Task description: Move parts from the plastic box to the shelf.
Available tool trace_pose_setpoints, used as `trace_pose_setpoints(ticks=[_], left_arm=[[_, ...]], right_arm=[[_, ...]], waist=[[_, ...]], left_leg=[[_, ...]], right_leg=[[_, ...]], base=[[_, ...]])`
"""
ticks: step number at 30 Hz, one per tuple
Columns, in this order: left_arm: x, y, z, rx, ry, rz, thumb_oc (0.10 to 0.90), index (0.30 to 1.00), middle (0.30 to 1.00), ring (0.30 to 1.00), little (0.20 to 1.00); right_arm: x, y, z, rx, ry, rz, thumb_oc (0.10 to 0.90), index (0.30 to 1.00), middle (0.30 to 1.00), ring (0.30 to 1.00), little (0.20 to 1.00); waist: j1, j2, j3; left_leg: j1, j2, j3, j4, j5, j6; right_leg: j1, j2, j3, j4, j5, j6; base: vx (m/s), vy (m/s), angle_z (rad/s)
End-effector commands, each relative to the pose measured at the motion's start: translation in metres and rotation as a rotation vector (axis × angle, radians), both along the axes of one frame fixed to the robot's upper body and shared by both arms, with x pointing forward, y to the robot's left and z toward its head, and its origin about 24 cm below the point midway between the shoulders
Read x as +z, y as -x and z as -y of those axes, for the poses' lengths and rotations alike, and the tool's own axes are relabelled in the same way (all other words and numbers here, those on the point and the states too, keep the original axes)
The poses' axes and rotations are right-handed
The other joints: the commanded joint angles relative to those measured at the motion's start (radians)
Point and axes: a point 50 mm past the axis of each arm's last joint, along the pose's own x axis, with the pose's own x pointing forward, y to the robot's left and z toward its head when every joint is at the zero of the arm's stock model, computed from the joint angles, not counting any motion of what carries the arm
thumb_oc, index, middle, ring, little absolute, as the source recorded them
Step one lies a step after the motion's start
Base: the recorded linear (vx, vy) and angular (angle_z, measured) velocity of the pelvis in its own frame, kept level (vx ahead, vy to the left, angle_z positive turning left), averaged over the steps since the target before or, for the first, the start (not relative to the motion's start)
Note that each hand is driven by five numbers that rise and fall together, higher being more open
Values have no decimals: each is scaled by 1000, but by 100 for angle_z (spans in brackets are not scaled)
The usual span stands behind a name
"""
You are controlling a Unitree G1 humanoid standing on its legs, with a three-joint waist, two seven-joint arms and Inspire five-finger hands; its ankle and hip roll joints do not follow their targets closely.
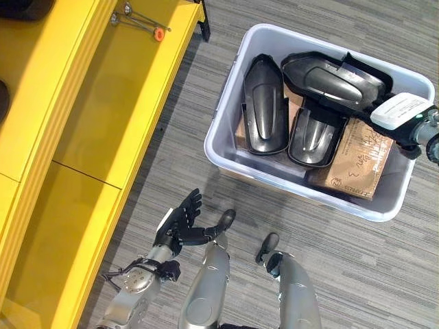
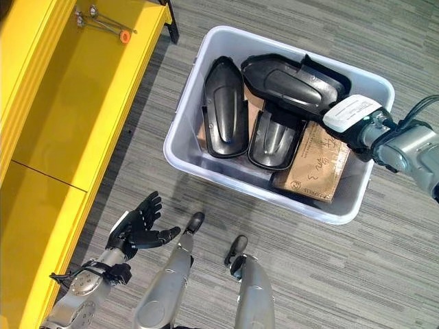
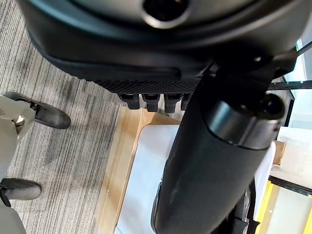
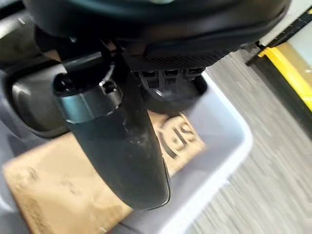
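A grey plastic box (image 1: 221, 123) stands on a brown base and holds three black moulded parts: a long one (image 1: 265, 113) at its left, a wide one (image 1: 333, 79) across the back and a shorter one (image 1: 315, 133) in the middle. They lie on brown cardboard (image 1: 357, 161). My right hand (image 2: 370, 133) comes in over the box's right rim beside the wide part, thumb (image 4: 117, 141) straight above the cardboard, holding nothing. Over the floor near the yellow shelf (image 1: 103, 103), my left hand (image 1: 180, 223) hangs open with its fingers spread and nothing in it.
On the shelf's far end lies a thin metal tool with an orange tip (image 1: 159, 34). A dark object (image 1: 20, 8) sits at the shelf's upper level. Bare carpet separates the shelf from the box.
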Motion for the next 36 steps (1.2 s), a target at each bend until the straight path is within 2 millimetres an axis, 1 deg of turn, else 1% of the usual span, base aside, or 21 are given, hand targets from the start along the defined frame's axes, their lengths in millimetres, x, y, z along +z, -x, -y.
trace_pose_setpoints(ticks=[1, 5, 10, 13, 14, 15, 16, 17, 19, 21, 26, 29, 31, 32, 36], left_arm=[[34, 2, -1, -15, 9, 175, 900, 1000, 1000, 1000, 1000], [35, 1, 2, -17, 19, 183, 900, 1000, 1000, 1000, 1000], [35, 0, 5, -7, 37, 192, 900, 1000, 1000, 1000, 1000], [36, 0, 8, -6, 48, 197, 900, 1000, 1000, 1000, 1000], [36, -1, 8, -6, 51, 199, 900, 1000, 1000, 1000, 1000], [35, -1, 10, -5, 55, 196, 900, 1000, 1000, 1000, 1000], [35, -1, 11, -8, 56, 197, 900, 1000, 1000, 1000, 1000], [35, -1, 11, -9, 53, 197, 900, 1000, 1000, 1000, 1000], [35, -1, 11, -10, 51, 199, 900, 1000, 1000, 1000, 1000], [35, -2, 11, -2, 48, 202, 900, 1000, 1000, 1000, 1000], [36, -2, 11, 8, 48, 209, 900, 1000, 1000, 1000, 1000], [38, -4, 11, 19, 47, 219, 900, 1000, 1000, 1000, 1000], [38, -4, 11, 22, 47, 220, 900, 1000, 1000, 1000, 1000], [38, -4, 11, 25, 46, 221, 900, 1000, 1000, 1000, 1000], [40, -5, 10, 27, 44, 227, 900, 1000, 1000, 1000, 1000]], right_arm=[[70, 26, 33, -115, 77, 270, 900, 1000, 1000, 1000, 1000], [78, 31, 42, -156, 82, 312, 900, 1000, 1000, 1000, 1000], [78, 31, 48, -189, 77, 328, 900, 1000, 1000, 1000, 1000], [72, 29, 49, -195, 48, 330, 900, 1000, 1000, 1000, 1000], [68, 28, 51, -203, 28, 329, 900, 1000, 1000, 1000, 1000], [60, 24, 47, -185, 11, 311, 900, 1000, 1000, 1000, 1000], [57, 23, 45, -176, 2, 305, 900, 1000, 1000, 1000, 1000], [55, 23, 46, -178, -1, 304, 900, 1000, 1000, 1000, 1000], [52, 20, 41, -155, -1, 301, 900, 1000, 1000, 1000, 1000], [53, 19, 41, -156, 5, 309, 900, 1000, 1000, 1000, 1000], [63, 20, 41, -151, 29, 356, 900, 1000, 1000, 1000, 1000], [75, 23, 44, -167, 44, 412, 900, 1000, 1000, 1000, 1000], [77, 24, 45, -174, 48, 425, 900, 1000, 1000, 1000, 1000], [80, 24, 44, -167, 46, 439, 900, 1000, 1000, 1000, 1000], [82, 24, 42, -161, 45, 443, 900, 1000, 1000, 1000, 1000]], waist=[[3, -4, -21], [-6, 6, -13], [-14, 20, 0], [-14, 27, 8], [-15, 31, 8], [-18, 37, 9], [-19, 39, 9], [-17, 36, 9], [-18, 38, 9], [-17, 40, 9], [-20, 40, 9], [-24, 36, 9], [-24, 35, 9], [-23, 28, 9], [-24, 19, 9]], left_leg=[[27, 91, 27, 7, -50, 22], [23, 87, 26, 8, -50, 23], [11, 82, 28, 15, -52, 27], [2, 80, 30, 24, -57, 30], [-5, 77, 30, 32, -61, 32], [-14, 73, 31, 43, -66, 34], [-18, 70, 30, 47, -68, 34], [-19, 69, 30, 49, -69, 35], [-31, 65, 32, 58, -74, 37], [-40, 63, 33, 64, -76, 38], [-57, 59, 33, 68, -78, 41], [-66, 59, 35, 62, -75, 39], [-68, 59, 35, 62, -75, 40], [-70, 58, 32, 66, -78, 42], [-73, 56, 30, 75, -84, 44]], right_leg=[[36, -25, 69, 22, -94, 76], [23, -28, 74, 38, -100, 74], [-3, -30, 86, 57, -102, 73], [-19, -32, 91, 68, -101, 75], [-23, -34, 91, 71, -100, 76], [-34, -37, 93, 79, -101, 77], [-37, -38, 94, 82, -102, 77], [-37, -39, 94, 82, -102, 77], [-47, -41, 96, 83, -100, 79], [-55, -42, 98, 83, -97, 79], [-70, -46, 98, 85, -90, 82], [-76, -49, 96, 79, -86, 83], [-79, -48, 97, 79, -84, 84], [-80, -46, 98, 76, -81, 84], [-76, -48, 94, 75, -81, 86]], base=[[7, -36, 1], [0, 0, 0], [-2, -4, 2], [-2, -2, -4], [3, 0, -10], [6, 3, -3], [0, 0, 0], [0, 0, 0], [0, 0, 0], [0, 0, 0], [-1, 6, 1], [0, 0, 0], [4, 11, 4], [0, 0, 0], [0, 0, 0]])
